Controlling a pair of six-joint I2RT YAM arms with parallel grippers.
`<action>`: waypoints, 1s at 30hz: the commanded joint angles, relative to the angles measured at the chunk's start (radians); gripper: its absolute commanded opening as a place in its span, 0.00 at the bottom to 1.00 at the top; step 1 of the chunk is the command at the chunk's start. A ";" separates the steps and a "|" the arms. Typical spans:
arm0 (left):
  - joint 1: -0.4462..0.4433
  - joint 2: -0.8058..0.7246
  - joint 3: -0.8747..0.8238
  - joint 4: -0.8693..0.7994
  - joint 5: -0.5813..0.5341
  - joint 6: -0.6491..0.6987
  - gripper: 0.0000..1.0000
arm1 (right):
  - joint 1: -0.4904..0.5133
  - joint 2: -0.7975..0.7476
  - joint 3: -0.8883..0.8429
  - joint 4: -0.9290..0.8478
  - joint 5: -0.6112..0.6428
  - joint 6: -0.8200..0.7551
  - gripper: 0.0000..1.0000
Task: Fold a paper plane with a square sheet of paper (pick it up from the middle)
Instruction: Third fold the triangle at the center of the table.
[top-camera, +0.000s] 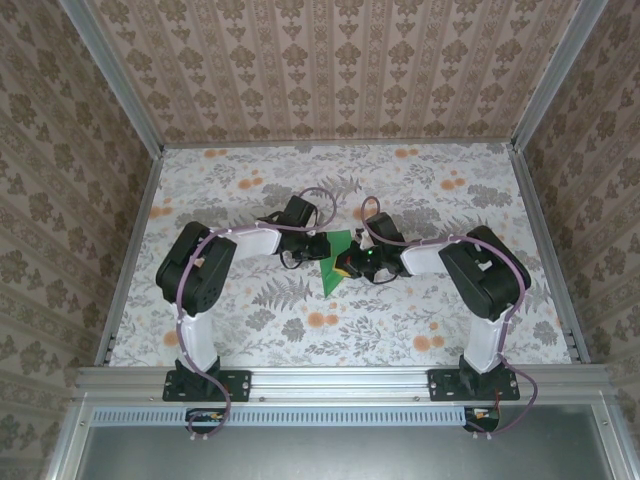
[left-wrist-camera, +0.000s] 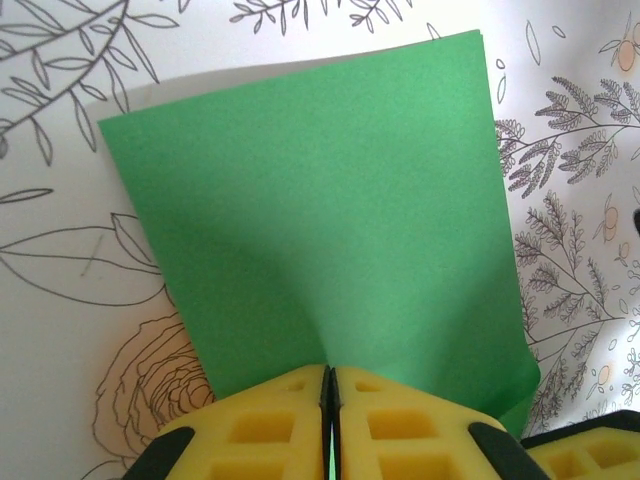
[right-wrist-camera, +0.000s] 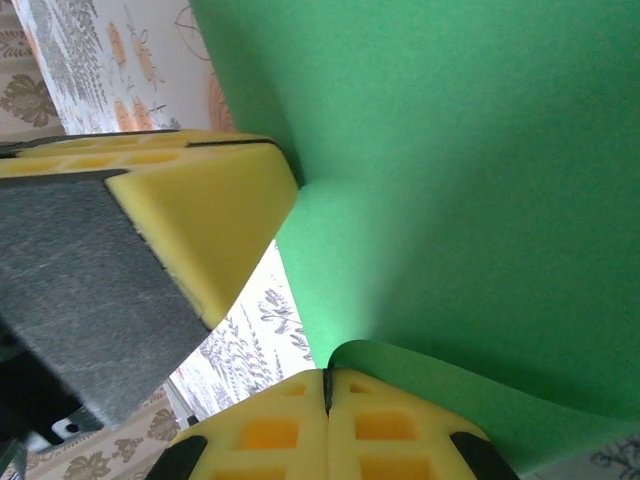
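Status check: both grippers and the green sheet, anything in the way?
Both shut on the square sheet of paper: left gripper, right gripper. Sheet bowed between them. Grippers crowded close together, mid table.

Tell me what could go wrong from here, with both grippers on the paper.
1. The left gripper and right gripper both pinch the paper close together; pulling apart could tear it.
2. The paper buckles toward each pinch, so a stray crease may spoil the fold.
3. In the right wrist view, the left gripper's finger sits right beside the right gripper; they may collide.
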 joint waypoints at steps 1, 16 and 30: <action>-0.001 0.028 0.013 -0.041 0.004 -0.006 0.11 | -0.004 0.022 0.027 0.003 0.008 0.004 0.03; -0.001 0.032 0.006 -0.049 0.001 -0.003 0.10 | -0.007 0.048 0.059 -0.005 -0.014 -0.015 0.03; -0.002 0.039 0.007 -0.047 0.011 -0.003 0.10 | -0.007 0.074 0.075 -0.025 -0.038 -0.044 0.03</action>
